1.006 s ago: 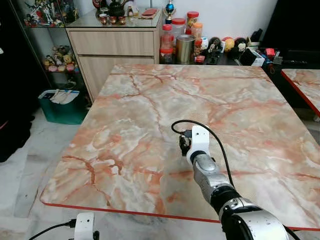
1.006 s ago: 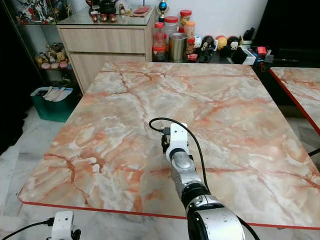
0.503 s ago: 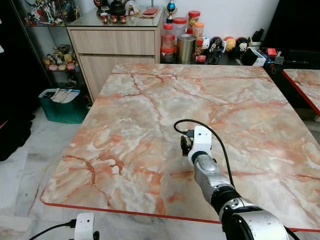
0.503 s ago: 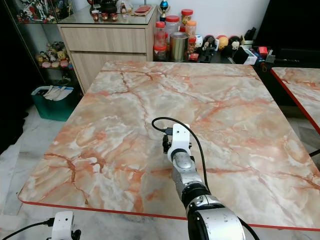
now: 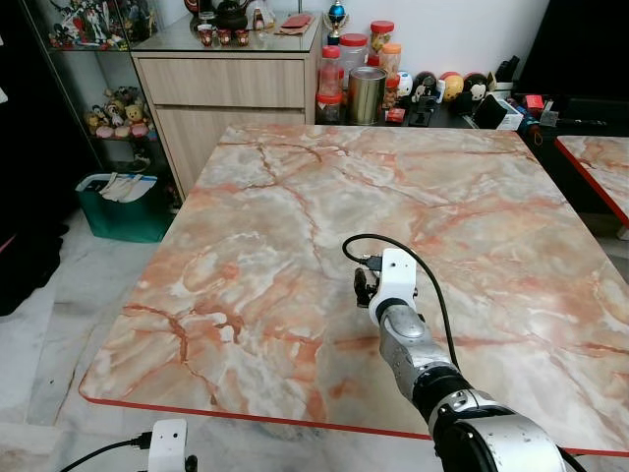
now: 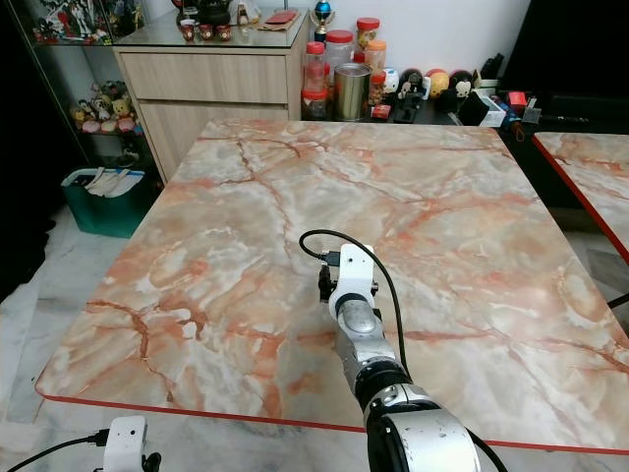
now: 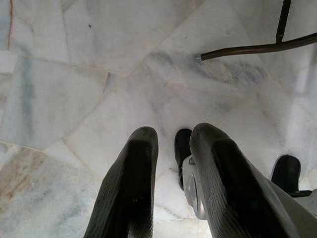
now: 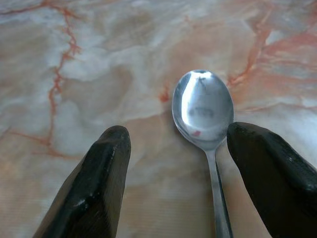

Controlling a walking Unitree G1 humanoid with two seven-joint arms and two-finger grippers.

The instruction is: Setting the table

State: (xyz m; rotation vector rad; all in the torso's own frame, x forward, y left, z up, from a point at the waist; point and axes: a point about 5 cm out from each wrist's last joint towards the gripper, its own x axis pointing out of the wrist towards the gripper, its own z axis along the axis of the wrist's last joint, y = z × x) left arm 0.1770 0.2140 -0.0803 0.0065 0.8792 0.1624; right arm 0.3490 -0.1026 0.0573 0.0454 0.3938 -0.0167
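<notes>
My right gripper point(image 8: 171, 183) hangs low over the marble table point(image 5: 295, 197), fingers spread wide, pinching nothing. The spoon point(image 8: 205, 124) lies flat on the table between my fingertips, nearer one finger point(image 8: 270, 168) than the other. Its long axis runs along my fingers, handle toward the wrist, bowl pointing away. My left gripper point(image 7: 168, 188) hangs idle over the floor, fingers slightly parted. Right arm is nearer.
</notes>
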